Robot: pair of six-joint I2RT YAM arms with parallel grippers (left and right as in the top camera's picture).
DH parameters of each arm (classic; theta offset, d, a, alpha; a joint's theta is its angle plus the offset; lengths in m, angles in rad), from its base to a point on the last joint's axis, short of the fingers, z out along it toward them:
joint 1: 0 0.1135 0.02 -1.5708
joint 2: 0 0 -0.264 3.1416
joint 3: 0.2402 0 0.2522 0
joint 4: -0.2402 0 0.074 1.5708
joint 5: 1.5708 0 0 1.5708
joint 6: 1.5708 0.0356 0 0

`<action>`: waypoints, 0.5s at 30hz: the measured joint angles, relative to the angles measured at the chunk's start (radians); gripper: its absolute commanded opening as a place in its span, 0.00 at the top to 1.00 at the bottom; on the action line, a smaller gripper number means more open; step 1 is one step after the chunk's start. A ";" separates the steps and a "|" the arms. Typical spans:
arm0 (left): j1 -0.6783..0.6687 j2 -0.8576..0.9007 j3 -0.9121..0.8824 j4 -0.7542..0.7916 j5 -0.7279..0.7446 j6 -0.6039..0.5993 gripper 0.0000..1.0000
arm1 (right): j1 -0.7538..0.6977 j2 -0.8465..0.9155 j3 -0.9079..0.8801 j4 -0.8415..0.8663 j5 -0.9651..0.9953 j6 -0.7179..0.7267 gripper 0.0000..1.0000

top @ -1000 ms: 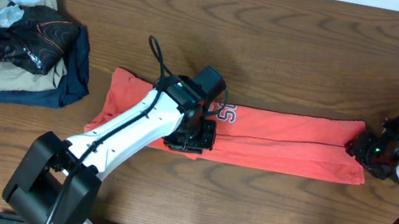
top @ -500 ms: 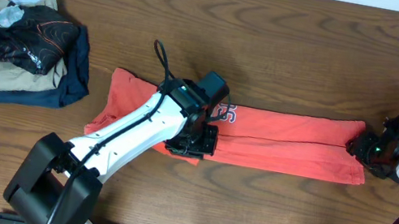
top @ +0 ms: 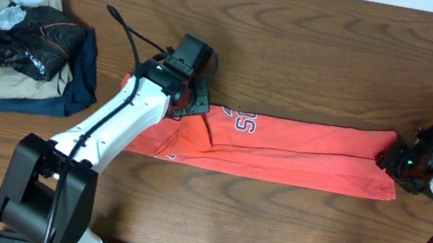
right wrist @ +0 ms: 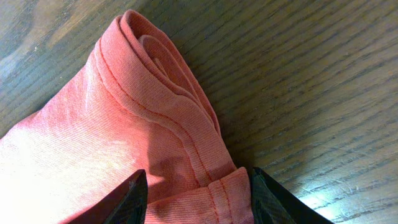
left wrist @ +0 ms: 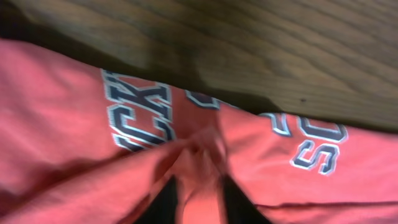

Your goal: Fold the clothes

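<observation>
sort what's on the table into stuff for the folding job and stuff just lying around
In the job:
- red T-shirt, folded into a long strip
- left gripper, opening above the shirt
- right gripper, half open at the shirt's right end

Lying about:
- crumpled pile of clothes, beige, black and navy, at the left of the table, touched by neither arm

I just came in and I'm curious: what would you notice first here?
A long coral-red T-shirt with block letters, folded into a strip, stretches across the middle of the brown wooden table. The left hand sits near its lettering, where red cloth bunches up. A heap of tan, black and navy clothes lies at the table's left edge.
</observation>
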 measured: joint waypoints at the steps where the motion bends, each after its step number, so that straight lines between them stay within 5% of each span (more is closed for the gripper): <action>1: 0.002 0.004 0.000 -0.003 -0.005 -0.001 0.34 | 0.000 0.000 0.000 0.000 0.000 0.000 0.49; 5: 0.000 0.030 0.000 -0.045 -0.009 -0.002 0.38 | 0.000 0.000 0.000 0.000 0.000 0.000 0.49; 8: 0.000 0.038 -0.001 -0.078 -0.010 -0.011 0.73 | 0.000 0.000 0.000 0.000 0.000 0.000 0.49; 10: 0.000 0.038 -0.001 -0.109 -0.013 -0.004 0.87 | 0.000 0.000 0.000 -0.002 0.000 0.000 0.50; 15: -0.001 0.038 -0.001 -0.156 -0.013 -0.001 0.94 | 0.000 0.000 0.000 -0.006 0.000 0.000 0.52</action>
